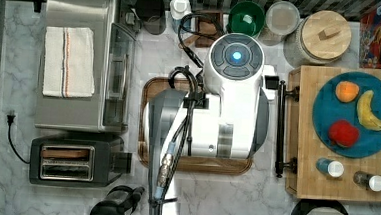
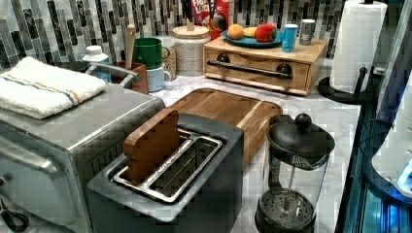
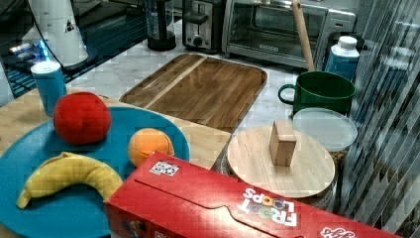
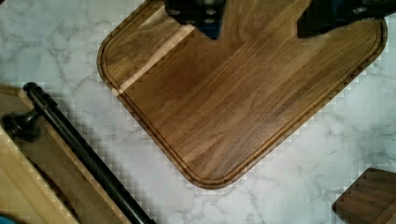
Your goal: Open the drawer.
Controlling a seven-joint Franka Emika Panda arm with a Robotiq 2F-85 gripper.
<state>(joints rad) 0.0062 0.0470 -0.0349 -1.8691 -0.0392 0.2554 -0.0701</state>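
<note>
Bench (image 1: 253, 201): white marble, grey veining.
Drawer (image 2: 257, 70): light bamboo front; handle (image 2: 250, 69) black.
Tray (image 4: 243, 98): dark brown wood grain.
Plate (image 1: 327, 126): teal blue, carrying an orange fruit (image 1: 347, 91), a yellow banana (image 1: 369, 111) and a red fruit (image 1: 343, 133).
Towel (image 1: 69, 61): white with orange and grey stripes.
Mug (image 3: 322, 91): dark green.
Cereal box (image 3: 223, 208): red with white lettering.
Toaster (image 2: 194, 194): dark grey.
Wall tiles (image 2: 48, 29): mixed grey, black and white strips.
Arm (image 1: 234, 100): white and grey, with a blue light.
</note>
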